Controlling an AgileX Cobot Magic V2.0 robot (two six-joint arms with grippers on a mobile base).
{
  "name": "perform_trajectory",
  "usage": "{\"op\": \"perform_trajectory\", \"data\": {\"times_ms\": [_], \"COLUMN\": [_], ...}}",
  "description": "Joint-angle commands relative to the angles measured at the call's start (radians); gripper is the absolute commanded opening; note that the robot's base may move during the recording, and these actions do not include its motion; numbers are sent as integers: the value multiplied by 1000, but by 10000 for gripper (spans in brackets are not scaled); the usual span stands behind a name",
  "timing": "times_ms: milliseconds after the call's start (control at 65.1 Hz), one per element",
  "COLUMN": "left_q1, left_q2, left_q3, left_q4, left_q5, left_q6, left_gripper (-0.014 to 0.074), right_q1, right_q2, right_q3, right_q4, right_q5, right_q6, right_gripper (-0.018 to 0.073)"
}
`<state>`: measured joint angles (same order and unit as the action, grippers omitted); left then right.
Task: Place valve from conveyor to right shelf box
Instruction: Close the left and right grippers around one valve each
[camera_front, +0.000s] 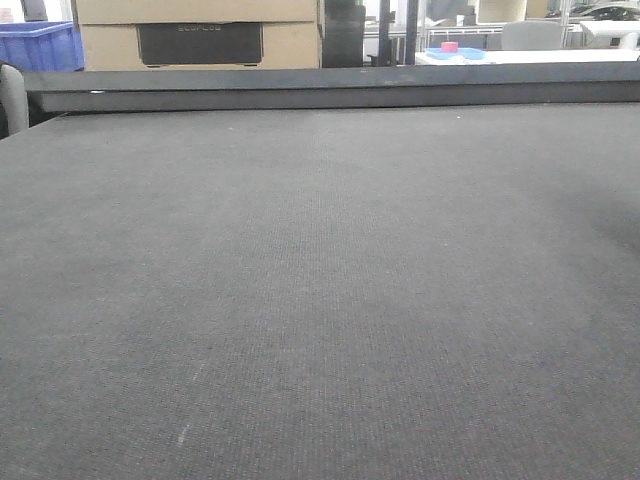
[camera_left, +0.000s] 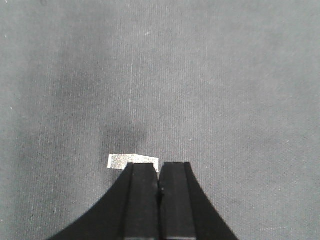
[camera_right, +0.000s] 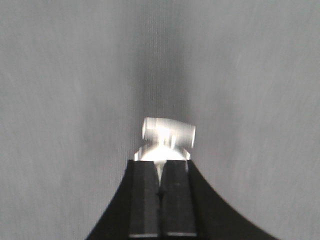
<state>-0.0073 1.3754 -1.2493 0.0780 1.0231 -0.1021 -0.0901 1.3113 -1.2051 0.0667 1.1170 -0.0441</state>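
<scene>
The right claw (camera_right: 160, 165) was clenched on a small silvery metal valve (camera_right: 167, 134), pinching only its narrow lower edge above the wide dark grey woven conveyor belt (camera_front: 320, 300). So thin a hold could let it twist or drop. Its barrel lay crosswise, ends pointing left and right. The left claw (camera_left: 159, 167) was clenched, empty.

The front-facing view sits low over the conveyor (camera_front: 320, 300) and looks along its length to the far rail (camera_front: 330, 88), with the room beyond. The left wrist view looks from behind the left end effector (camera_left: 159, 166), past its tips and close down onto the belt, where a pale scrap (camera_left: 131, 161) lies just beyond them. The right wrist view is set the same way behind the right end effector (camera_right: 160, 165), with a blurred valve (camera_right: 167, 132) at its tips. The three views share only the woven belt surface.
</scene>
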Motion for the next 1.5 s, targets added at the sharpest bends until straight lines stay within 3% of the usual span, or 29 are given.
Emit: {"op": "perform_trajectory", "data": {"times_ms": [0, 61, 123, 215, 246, 307, 476, 1136, 1275, 1490], "left_q1": [1, 1, 1, 1, 1, 1, 1, 1, 1, 1], "left_q2": [-1, -1, -1, -1, -2, -2, -2, -2, -2, -2], "left_q3": [-12, -12, -12, -12, -10, -10, -6, 3, 3, 3], "left_q4": [1, 1, 1, 1, 1, 1, -5, -7, -16, -20], "left_q5": [5, 5, 5, 5, 5, 5, 5, 7, 7, 26], "left_q6": [-3, -3, -3, -3, -3, -3, -3, -3, -3, -3], "left_gripper": [-111, -111, -111, -111, -111, -111, -111, -111, -111, -111], "right_q1": [-6, -6, -6, -6, -6, -6, -6, -6, -6, -6], "right_q2": [22, 34, 44, 56, 63, 80, 151, 273, 273, 273], "right_q3": [-10, -10, -10, -10, -10, -10, 21, 72, 72, 72], "right_q4": [-5, -5, -5, -5, -5, -5, -5, -9, -9, -9], "right_q5": [32, 25, 25, 27, 29, 33, 27, -56, -62, -44], "right_q6": [-7, -7, -7, -7, -7, -7, -7, -7, -7, -7], "right_gripper": [-156, -109, -1, 221, 336, 447, 552, 531, 377, -102]}}
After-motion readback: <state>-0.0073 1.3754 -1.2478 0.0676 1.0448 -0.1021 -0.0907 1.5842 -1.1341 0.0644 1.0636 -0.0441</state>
